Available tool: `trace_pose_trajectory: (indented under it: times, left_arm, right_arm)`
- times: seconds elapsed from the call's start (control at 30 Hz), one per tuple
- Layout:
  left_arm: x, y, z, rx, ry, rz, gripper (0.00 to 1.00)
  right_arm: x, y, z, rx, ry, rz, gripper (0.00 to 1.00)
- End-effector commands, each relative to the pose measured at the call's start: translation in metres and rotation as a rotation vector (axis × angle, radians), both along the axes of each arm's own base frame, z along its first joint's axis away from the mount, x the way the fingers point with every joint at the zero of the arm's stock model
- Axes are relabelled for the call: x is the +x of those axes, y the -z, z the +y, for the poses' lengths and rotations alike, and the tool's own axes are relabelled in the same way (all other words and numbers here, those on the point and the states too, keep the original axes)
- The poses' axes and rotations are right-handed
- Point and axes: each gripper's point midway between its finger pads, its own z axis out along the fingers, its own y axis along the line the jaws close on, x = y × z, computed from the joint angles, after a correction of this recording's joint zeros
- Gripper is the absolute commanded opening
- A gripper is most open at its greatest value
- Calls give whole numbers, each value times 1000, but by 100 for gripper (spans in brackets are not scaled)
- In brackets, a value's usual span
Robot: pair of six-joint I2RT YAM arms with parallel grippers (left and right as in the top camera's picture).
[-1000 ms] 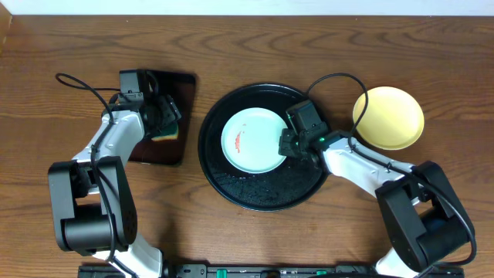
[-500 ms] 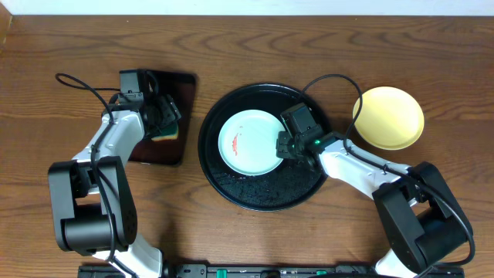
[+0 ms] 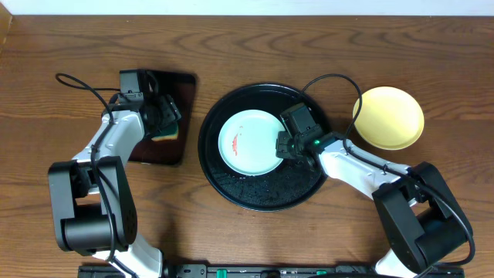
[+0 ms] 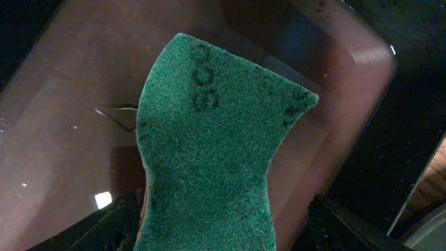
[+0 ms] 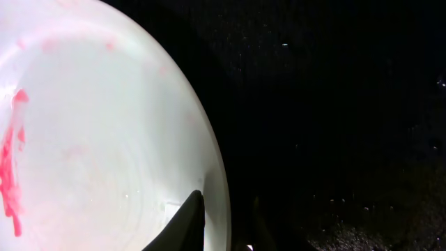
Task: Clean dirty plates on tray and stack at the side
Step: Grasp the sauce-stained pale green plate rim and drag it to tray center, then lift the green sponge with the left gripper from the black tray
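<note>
Overhead, we judge scrubbing comes next: right gripper [image 5: 223,219] sits parted astride the plate [image 3: 248,143] rim on the tray [image 3: 262,191], while left gripper [image 3: 168,123] gapes over the sponge [image 4: 216,139], needing to clench it.

The round tray [image 3: 262,197] lies in the middle of the table [image 3: 247,46]. One plate [image 3: 247,143] lies in its left part, with the right gripper [image 3: 284,147] at this plate's right rim. A second plate [image 3: 388,117] lies on the table right of the round tray, near but apart. Left of the round tray lies a rectangular tray [image 3: 181,89], with the sponge [image 4: 216,139] on it under the left gripper [image 3: 166,116].
</note>
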Motion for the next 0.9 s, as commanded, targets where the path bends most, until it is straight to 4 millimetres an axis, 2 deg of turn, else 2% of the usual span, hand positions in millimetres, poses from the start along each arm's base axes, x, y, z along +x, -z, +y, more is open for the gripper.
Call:
trace_pose_trajectory:
  times: [0.0, 0.27, 0.37, 0.43, 0.53, 0.57, 0.63, 0.77, 0.87]
  left_arm:
    - [5, -4, -2, -26, -14, -21, 79]
    - [-17, 3, -30, -180, 28, 72, 78]
    - [-15, -11, -36, -159, 148, 23, 78]
    - [-11, -30, -35, -127, 190, -32, 79]
    - [-5, -72, -26, -56, 183, -142, 78]
    - [-3, -106, -16, 12, 157, -226, 79]
    - [-7, -137, -4, 83, 120, -299, 79]
    - [-18, -176, 16, 208, 53, -379, 79]
    - [-23, -182, 34, 288, -10, -372, 79]
  right_arm:
    - [0, 6, -2, -31, 2, 3, 21]
    - [3, 6, -9, -29, 20, 7, 20]
    - [3, 6, -9, -30, 20, 8, 22]
    - [3, 6, -9, -30, 20, 8, 22]
    - [3, 6, -9, -30, 20, 7, 23]
    - [3, 6, -9, -30, 20, 7, 23]
    - [3, 6, -9, -30, 20, 7, 23]
    - [3, 6, -9, -30, 20, 6, 23]
    - [3, 6, -9, -33, 21, 5, 23]
